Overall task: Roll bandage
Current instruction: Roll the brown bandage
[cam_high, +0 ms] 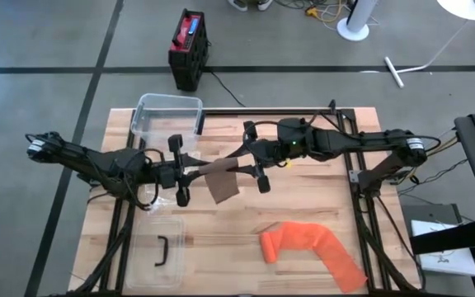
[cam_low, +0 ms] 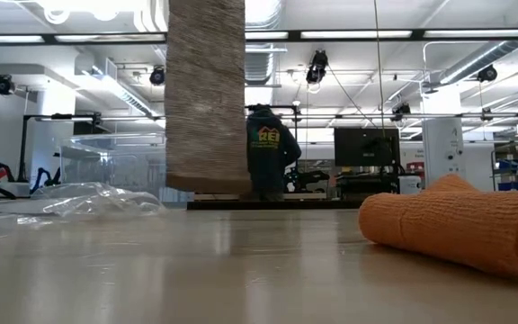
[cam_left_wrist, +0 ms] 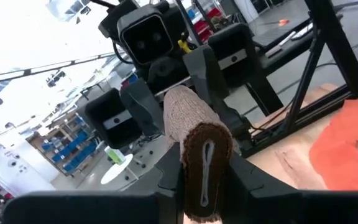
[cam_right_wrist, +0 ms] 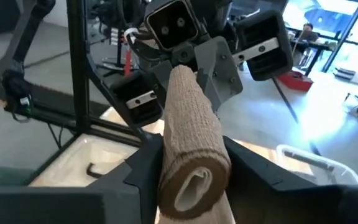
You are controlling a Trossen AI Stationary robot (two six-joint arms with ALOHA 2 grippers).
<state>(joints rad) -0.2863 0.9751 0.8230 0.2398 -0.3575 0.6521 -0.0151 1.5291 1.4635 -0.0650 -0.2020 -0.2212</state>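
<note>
Nearest the wrist cameras is the beige bandage roll (cam_left_wrist: 197, 149), its coiled end facing each lens and its body stretched between the two grippers above the middle of the table (cam_high: 303, 206). The left gripper (cam_high: 180, 171) has its jaws pinching one end of the roll, one dark finger on either side of it. The right gripper (cam_high: 256, 157) holds the other end (cam_right_wrist: 191, 168), its jaws closed against the sides of the roll. A loose tail of the bandage (cam_high: 223, 183) hangs down from the roll; in the low view it drops as a broad strip (cam_low: 205, 94) that ends just above the wood. On the near right part of the table lies an orange bandage (cam_high: 312, 250), partly unrolled and well apart from the grippers. A clear plastic container (cam_high: 168, 115) stands at the far left edge, and its lid with a dark handle (cam_high: 157, 252) lies at the near left. Beyond the table, a person in a dark hooded top (cam_low: 271, 153) stands in the room.
</note>
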